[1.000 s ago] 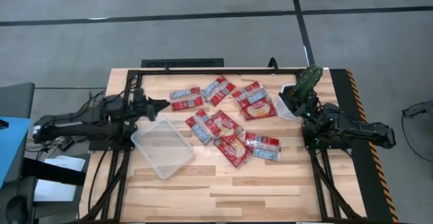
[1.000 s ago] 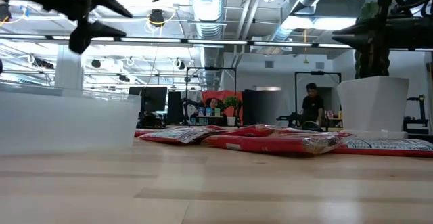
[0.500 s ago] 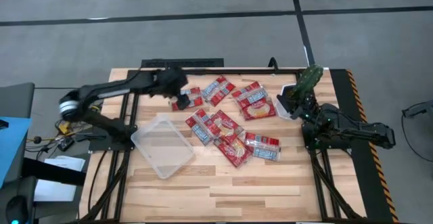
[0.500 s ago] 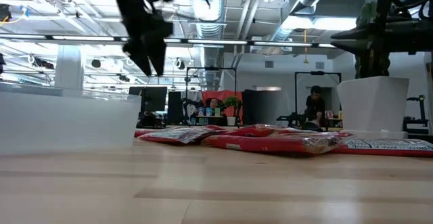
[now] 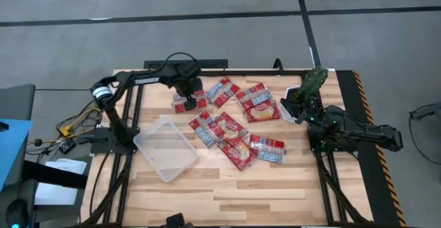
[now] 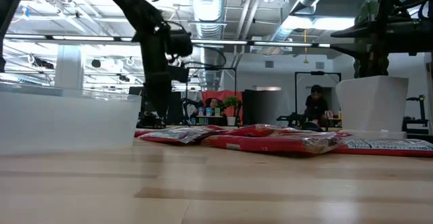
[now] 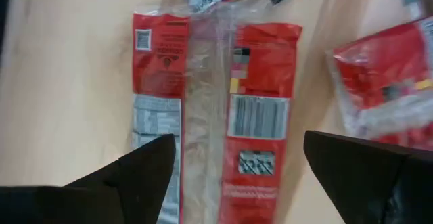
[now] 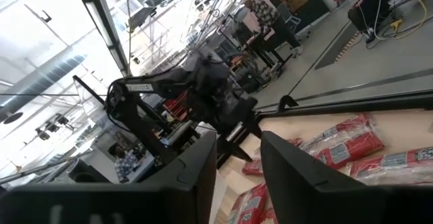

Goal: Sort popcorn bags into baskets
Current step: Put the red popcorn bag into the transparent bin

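Several red popcorn bags (image 5: 234, 121) lie flat in a loose cluster on the wooden table, some overlapping. The clear plastic basket (image 5: 165, 147) stands to the left of the cluster, toward the near side, and shows in the low view too (image 6: 67, 122). My left gripper (image 5: 187, 96) points down over the cluster's far-left bag (image 5: 186, 104). It is open, and its fingers (image 7: 135, 176) stand on either side of that bag (image 7: 216, 116), whose barcode side faces up. My right gripper (image 5: 301, 109) waits by the white pot, open by a narrow gap (image 8: 238, 143).
A white pot (image 5: 293, 104) with a green plant (image 5: 315, 80) stands at the table's far right, close to the right gripper. Bare wood lies along the near edge (image 5: 227, 193). People and desks show in the room beyond the table (image 6: 312, 105).
My left arm has swung from the table's left edge toward the far middle. It has turned to point down and dropped low over the far-left bag. The bags, the basket and the right arm have kept still.
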Robot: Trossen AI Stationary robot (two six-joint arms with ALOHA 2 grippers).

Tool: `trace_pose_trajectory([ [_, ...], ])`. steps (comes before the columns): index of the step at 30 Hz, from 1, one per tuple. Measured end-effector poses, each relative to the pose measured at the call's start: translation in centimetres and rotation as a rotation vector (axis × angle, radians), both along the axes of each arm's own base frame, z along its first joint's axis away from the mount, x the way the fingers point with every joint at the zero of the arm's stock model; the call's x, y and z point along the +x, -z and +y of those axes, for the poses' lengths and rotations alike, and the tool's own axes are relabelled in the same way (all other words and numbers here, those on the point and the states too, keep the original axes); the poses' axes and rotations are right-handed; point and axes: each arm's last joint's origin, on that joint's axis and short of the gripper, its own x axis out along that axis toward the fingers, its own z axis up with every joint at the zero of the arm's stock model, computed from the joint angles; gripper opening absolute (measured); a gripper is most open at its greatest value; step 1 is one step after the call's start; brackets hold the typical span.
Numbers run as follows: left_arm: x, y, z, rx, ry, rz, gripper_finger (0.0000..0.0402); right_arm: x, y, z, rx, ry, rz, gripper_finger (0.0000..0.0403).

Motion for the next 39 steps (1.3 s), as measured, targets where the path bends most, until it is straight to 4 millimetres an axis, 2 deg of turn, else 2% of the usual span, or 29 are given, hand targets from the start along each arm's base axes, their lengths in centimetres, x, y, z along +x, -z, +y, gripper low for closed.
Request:
trace_pose_trajectory([
  [6,0.5,2.7,0.8,0.041,0.053,0.104,0.0311,0.0,0.0,0.0,0.001,0.000,-0.001,0.0148],
  [10,0.8,4.2,1.1,0.034,0.048,0.138,0.0272,0.0,0.0,0.0,0.002,-0.001,-0.003,0.0144],
  [13,1.0,4.8,1.3,0.027,0.032,0.142,0.0204,0.0,0.0,0.0,0.002,-0.005,-0.003,0.0139],
  [18,0.8,4.8,1.2,0.028,0.019,0.153,0.0038,0.0,0.0,0.0,0.002,-0.006,-0.005,0.0133],
  [20,0.7,4.5,1.2,0.033,0.004,0.148,0.0015,0.0,0.0,0.0,0.002,-0.007,-0.004,0.0132],
  [24,0.5,3.8,0.9,0.041,-0.022,0.150,0.0006,0.0,0.0,0.0,-0.001,-0.007,-0.002,0.0135],
  [28,-0.1,1.9,-0.1,0.033,-0.050,0.139,0.0000,0.0,0.0,0.0,0.000,-0.003,-0.001,0.0137],
  [39,-1.5,-5.6,-3.2,0.089,-0.166,-0.070,0.0000,0.0,0.0,0.0,-0.001,0.006,0.000,0.0123],
])
